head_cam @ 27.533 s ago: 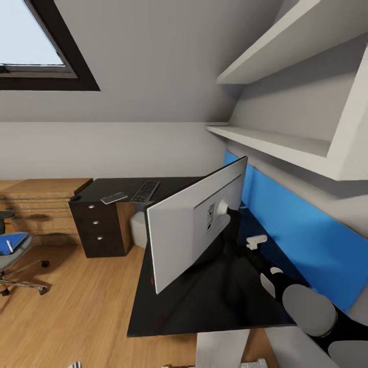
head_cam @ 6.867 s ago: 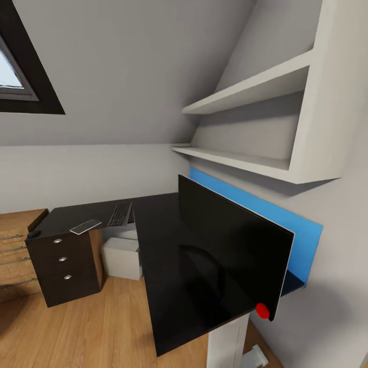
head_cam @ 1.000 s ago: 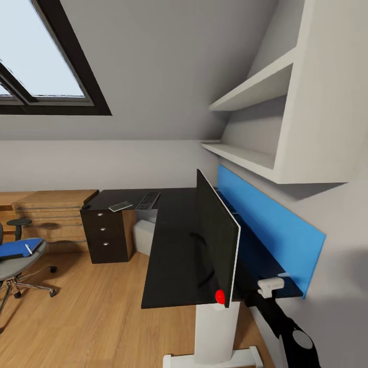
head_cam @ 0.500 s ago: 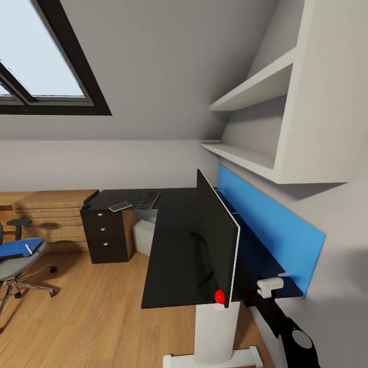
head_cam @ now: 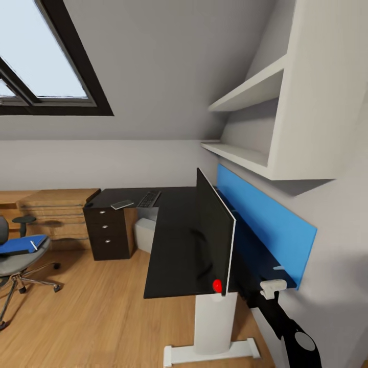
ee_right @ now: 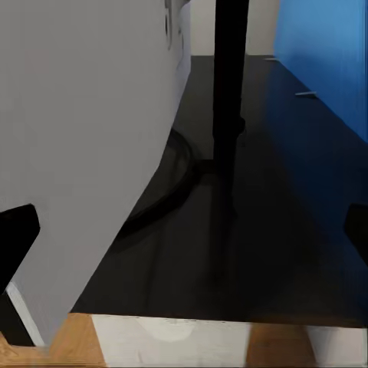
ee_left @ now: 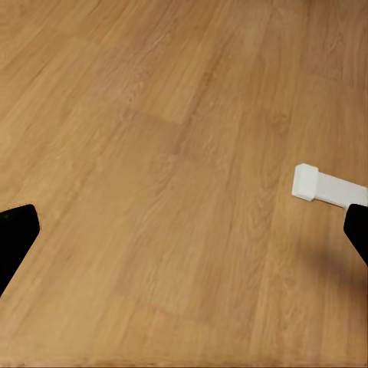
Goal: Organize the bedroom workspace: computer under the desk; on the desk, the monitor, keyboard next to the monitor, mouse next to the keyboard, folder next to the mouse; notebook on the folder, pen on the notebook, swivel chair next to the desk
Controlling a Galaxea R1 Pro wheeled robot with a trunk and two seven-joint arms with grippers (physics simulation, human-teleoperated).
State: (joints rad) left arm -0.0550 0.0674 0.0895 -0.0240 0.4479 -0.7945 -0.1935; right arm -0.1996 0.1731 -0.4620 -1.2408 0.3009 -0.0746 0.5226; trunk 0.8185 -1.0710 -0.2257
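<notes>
The black desk [head_cam: 176, 240] runs along the wall. On its near end the monitor [head_cam: 214, 237] stands upright, black front facing the room. Farther back lie the keyboard [head_cam: 148, 198] and the grey notebook [head_cam: 121, 204], with the small dark mouse [head_cam: 88, 205] at the corner. The white computer [head_cam: 144, 234] sits under the desk. At the left, the swivel chair [head_cam: 18, 260] carries the blue folder [head_cam: 19, 244] with the white pen [head_cam: 33, 245] on it. My right gripper [ee_right: 184, 230] is open behind the monitor's pale back [ee_right: 92, 138] and stand [ee_right: 228, 84]. My left gripper [ee_left: 184, 238] is open over the floor.
A blue wall panel [head_cam: 266, 220] and white shelves [head_cam: 245, 97] line the wall behind the desk. A wooden drawer chest [head_cam: 56, 212] stands left of the desk drawers [head_cam: 105, 232]. The desk's white pedestal foot [ee_left: 326, 186] rests on the wood floor [head_cam: 92, 312].
The whole head view has shifted slightly, so the camera moved. The desk's things and the chair keep their places. My right arm stays behind the monitor.
</notes>
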